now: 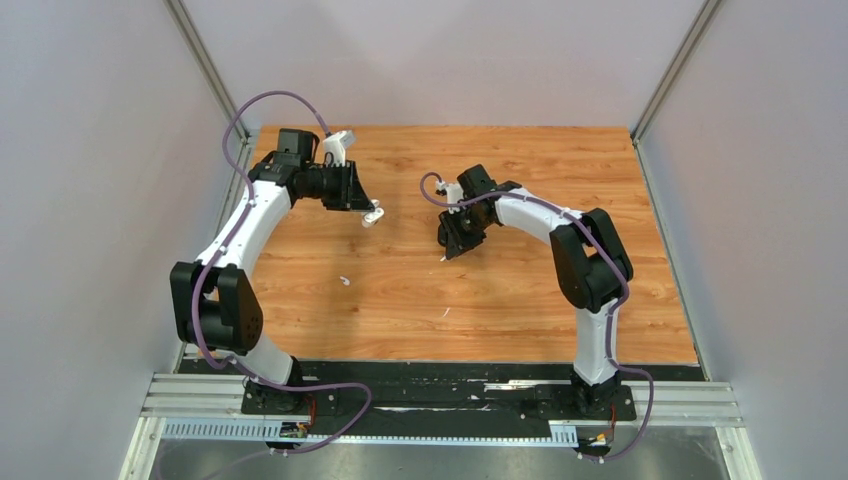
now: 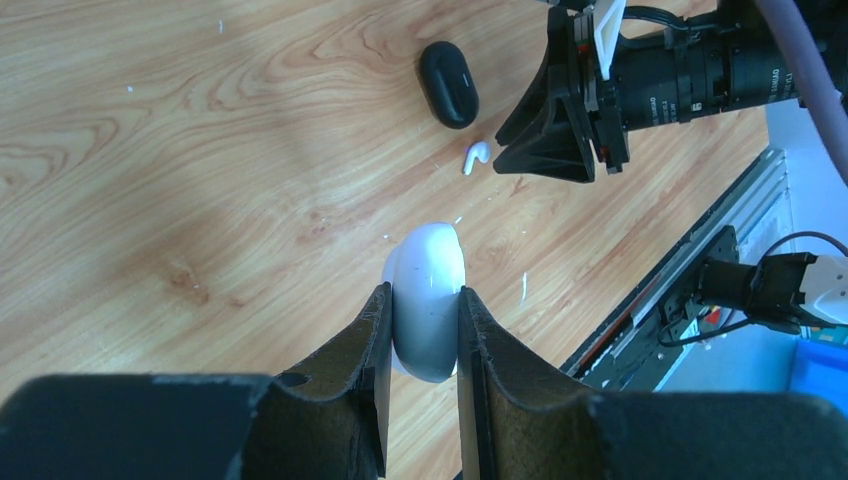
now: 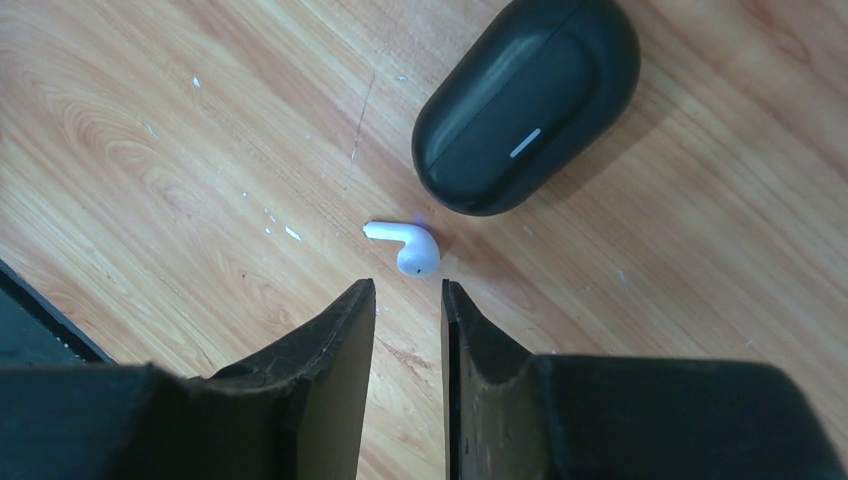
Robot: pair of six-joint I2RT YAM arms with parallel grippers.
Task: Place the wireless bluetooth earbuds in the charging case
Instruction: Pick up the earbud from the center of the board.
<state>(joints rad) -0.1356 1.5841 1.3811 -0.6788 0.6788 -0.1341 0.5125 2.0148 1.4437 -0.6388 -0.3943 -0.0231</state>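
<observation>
Left claw point(image 2: 423, 302) is clamped tight on a smooth white case point(image 2: 428, 255). There's one finger pressed on each side, and the rounded end of the case pokes out past the fingertips. Right claw point(image 3: 408, 288) is a different story: its jaws are only a narrow slit apart, with nothing between them and nothing touched. A white earbud point(image 3: 405, 243) lies on the wooden table point(image 3: 150, 150) just ahead of its fingertips, stem turned sideways, close but apart. Just beyond the bud sits a closed black case point(image 3: 525, 100). From the top camera, a second white earbud point(image 1: 344, 281) lies alone on the wood, nearer the arm bases than either claw.
</observation>
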